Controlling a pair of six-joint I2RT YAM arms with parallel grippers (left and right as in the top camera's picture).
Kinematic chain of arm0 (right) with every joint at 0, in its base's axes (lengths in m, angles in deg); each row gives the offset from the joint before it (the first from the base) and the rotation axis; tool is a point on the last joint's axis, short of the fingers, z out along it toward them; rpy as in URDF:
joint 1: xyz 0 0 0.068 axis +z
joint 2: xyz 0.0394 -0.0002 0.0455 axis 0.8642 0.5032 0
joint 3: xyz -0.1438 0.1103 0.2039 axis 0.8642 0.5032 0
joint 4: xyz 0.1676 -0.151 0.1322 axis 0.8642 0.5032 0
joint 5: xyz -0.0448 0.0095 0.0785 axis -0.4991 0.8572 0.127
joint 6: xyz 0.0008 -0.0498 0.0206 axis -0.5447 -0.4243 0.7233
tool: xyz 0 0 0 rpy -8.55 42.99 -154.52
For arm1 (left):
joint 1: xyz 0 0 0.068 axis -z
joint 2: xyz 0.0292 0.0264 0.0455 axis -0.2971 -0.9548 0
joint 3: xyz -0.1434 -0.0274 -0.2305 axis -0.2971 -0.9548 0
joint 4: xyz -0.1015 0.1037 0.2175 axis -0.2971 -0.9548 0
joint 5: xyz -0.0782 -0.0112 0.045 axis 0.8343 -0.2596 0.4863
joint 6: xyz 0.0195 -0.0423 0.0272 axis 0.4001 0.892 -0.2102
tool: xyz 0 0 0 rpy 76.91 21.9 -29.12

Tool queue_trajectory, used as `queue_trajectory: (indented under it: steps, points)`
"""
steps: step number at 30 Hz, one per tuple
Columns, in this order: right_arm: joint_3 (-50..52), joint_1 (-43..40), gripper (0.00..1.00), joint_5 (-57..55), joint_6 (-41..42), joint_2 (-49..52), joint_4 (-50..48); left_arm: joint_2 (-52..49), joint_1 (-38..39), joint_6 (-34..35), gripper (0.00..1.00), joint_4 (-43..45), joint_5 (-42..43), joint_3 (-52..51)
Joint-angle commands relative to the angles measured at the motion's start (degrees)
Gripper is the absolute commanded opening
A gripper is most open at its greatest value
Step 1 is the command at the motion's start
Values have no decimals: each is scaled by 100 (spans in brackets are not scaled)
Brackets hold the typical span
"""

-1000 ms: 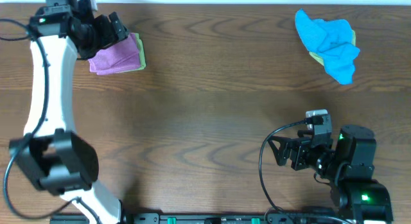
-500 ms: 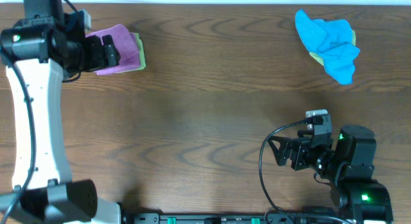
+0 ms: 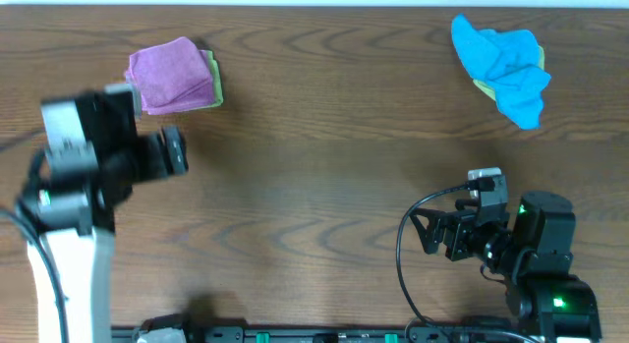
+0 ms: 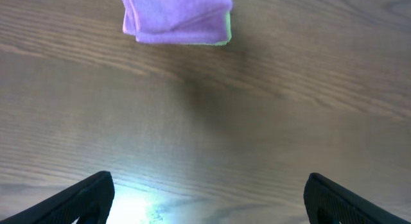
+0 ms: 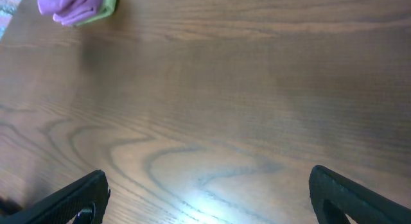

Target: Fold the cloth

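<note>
A folded purple cloth (image 3: 171,76) lies on a folded green cloth (image 3: 213,84) at the table's far left; both show in the left wrist view (image 4: 174,17) and the right wrist view (image 5: 70,6). A crumpled blue cloth (image 3: 506,66) lies over a green one (image 3: 485,86) at the far right. My left gripper (image 3: 174,151) is open and empty, a short way in front of the purple cloth (image 4: 205,201). My right gripper (image 3: 428,233) is open and empty near the front right (image 5: 205,198).
The wooden table (image 3: 324,156) spans the whole view. My right arm's base and cables (image 3: 536,255) sit at the front right. My left arm (image 3: 69,215) stands along the left edge.
My left gripper has pulled back toward the front, away from the purple cloth. The folded cloth stays at the far left. The right arm has not moved.
</note>
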Motion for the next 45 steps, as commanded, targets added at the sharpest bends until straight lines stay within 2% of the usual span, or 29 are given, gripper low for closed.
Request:
queue_trajectory:
  steps: [1, 9, 20, 34, 45]
  points:
    - [42, -57, 99, 22, 52, -26, 7, 785, -24, -168, 95, 232, -127, -868]
    - [42, -57, 99, 22, 50, -26, 7, 2739, 4, -321, 96, 785, -140, -2675]
    - [42, -57, 99, 22, 50, -26, 7, 4649, 52, -446, 96, 881, -332, -4192]
    - [42, -57, 99, 22, 50, -26, 7, 5890, 188, -444, 96, 614, -800, -4953]
    - [42, -57, 99, 22, 52, -26, 7, 6249, 592, -444, 95, 450, -848, -5206]
